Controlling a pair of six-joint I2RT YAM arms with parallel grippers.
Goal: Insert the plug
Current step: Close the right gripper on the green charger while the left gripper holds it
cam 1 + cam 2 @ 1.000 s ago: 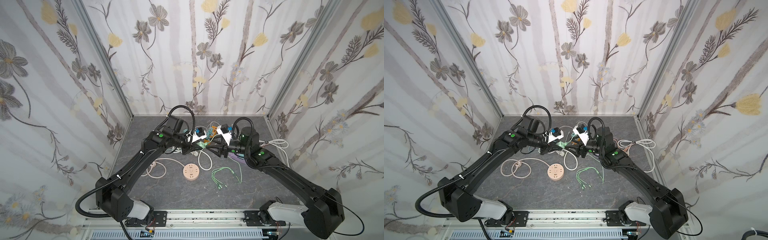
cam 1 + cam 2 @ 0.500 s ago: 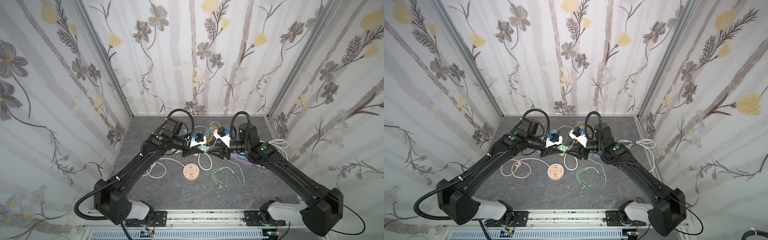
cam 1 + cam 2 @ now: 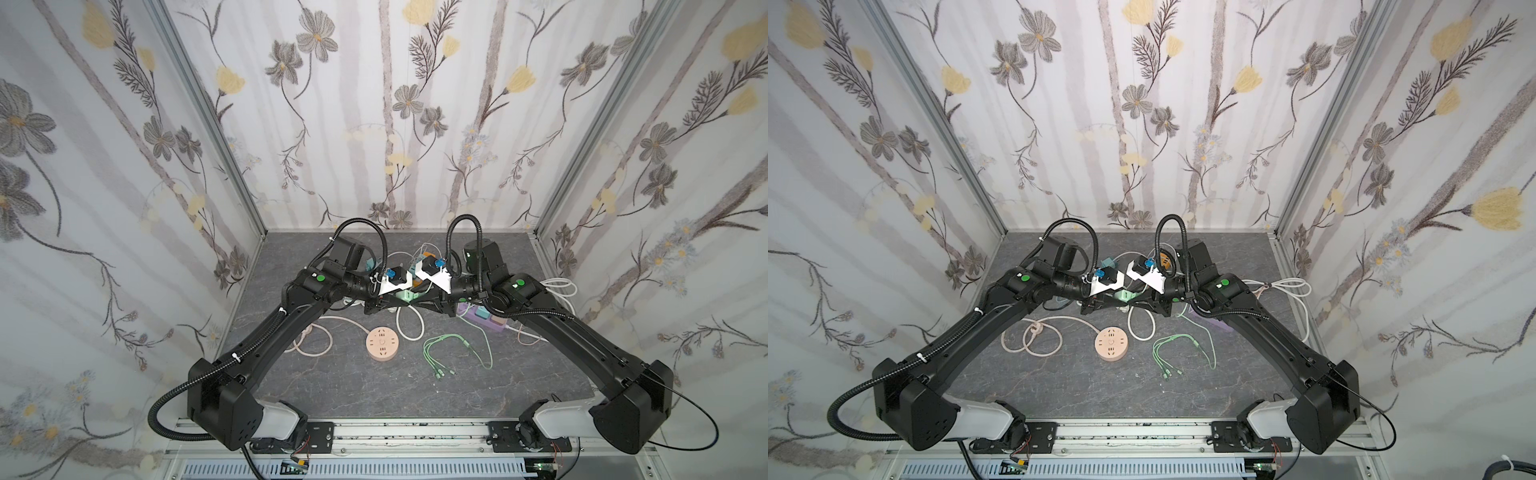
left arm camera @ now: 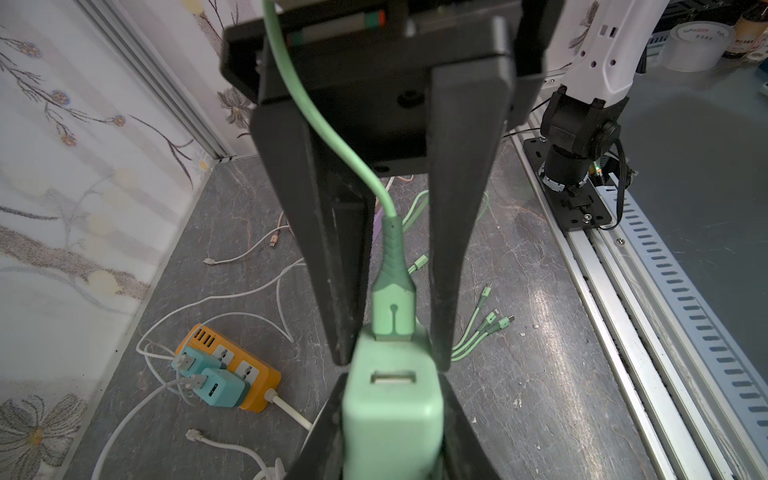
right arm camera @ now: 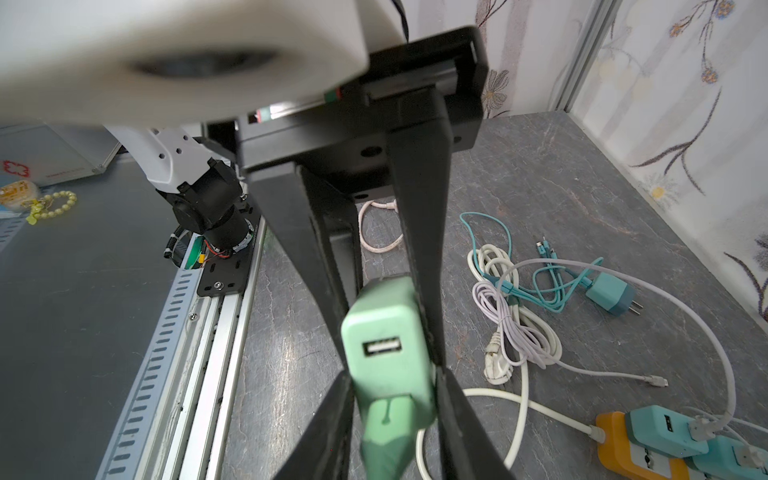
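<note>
Two claws meet nose to nose above the middle of the grey tabletop (image 3: pixel 374 386), and all the action sits in the small space between them. The left claw (image 5: pixel 388 324) has the mint charger (image 4: pixel 390 411) clamped, a black finger (image 5: pixel 419 199) pressed flat on each side, jaws only as wide as the block itself. Facing it, the right claw (image 4: pixel 393 353) has its jaws drawn in narrow around the green plug (image 4: pixel 390 303). Its fingers (image 4: pixel 457 208) run along both flanks, tips reaching the charger's edge. A thin sliver of floor shows beside the plug on one side, so whether it truly grips I cannot tell. The plug itself is butted up against the end of the charger, collar flush to the block. Its green cable (image 4: pixel 316 112) curves back across the right claw's palm. A second USB port (image 4: pixel 392 378) faces out on the charger's front. In both top views the pair hangs clear of the table, the charger a pale green speck between black fingertips. Down on the table toward the rail, a round peach socket (image 3: pixel 382 343) lies flat, a green multi-head cable (image 3: pixel 453 349) just beside it. Off by the wall, an orange power strip (image 4: pixel 232 374) has two teal adapters (image 4: pixel 220 388) resting on it.
</note>
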